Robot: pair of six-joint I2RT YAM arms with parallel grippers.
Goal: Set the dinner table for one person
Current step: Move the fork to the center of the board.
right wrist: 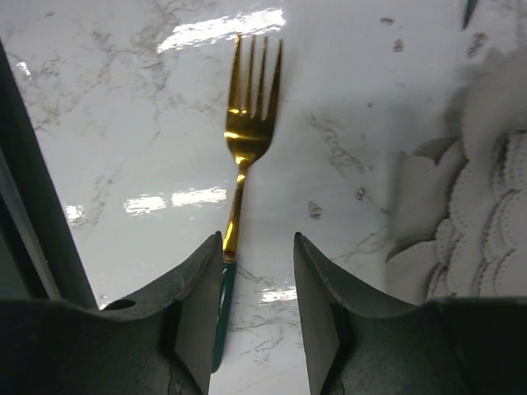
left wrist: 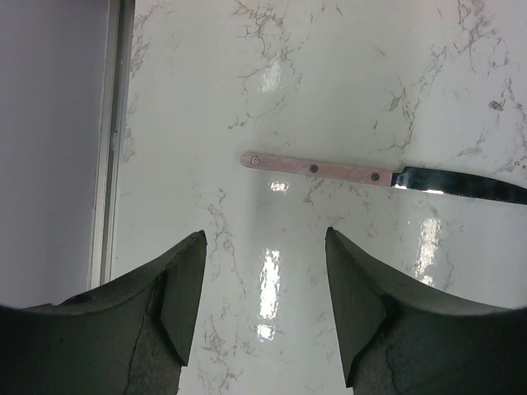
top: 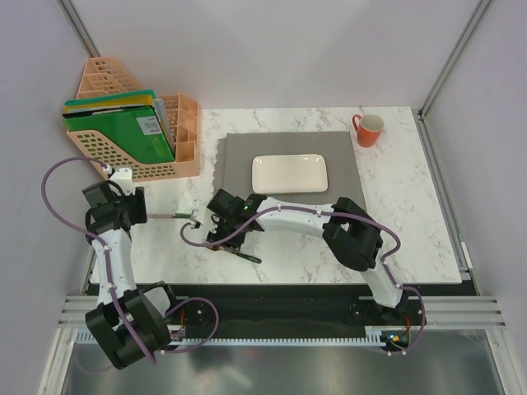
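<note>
The dinner table (top: 395,214) is white marble with grey veins. On it a grey scallop-edged placemat (top: 239,156) carries a white rectangular plate (top: 290,174). A wooden-handled knife (left wrist: 329,171) lies flat on the marble, just ahead of my open left gripper (left wrist: 265,247), which holds nothing. A gold fork (right wrist: 247,132) with a green handle lies on the marble in front of the placemat (right wrist: 486,206). My right gripper (right wrist: 257,247) is low over the handle. The handle rests along the inner face of the left finger, and a wide gap separates it from the other finger.
An orange mug (top: 368,129) stands at the far right corner. A peach file rack (top: 140,123) with green folders sits at the far left edge. The right arm stretches across the near half of the table.
</note>
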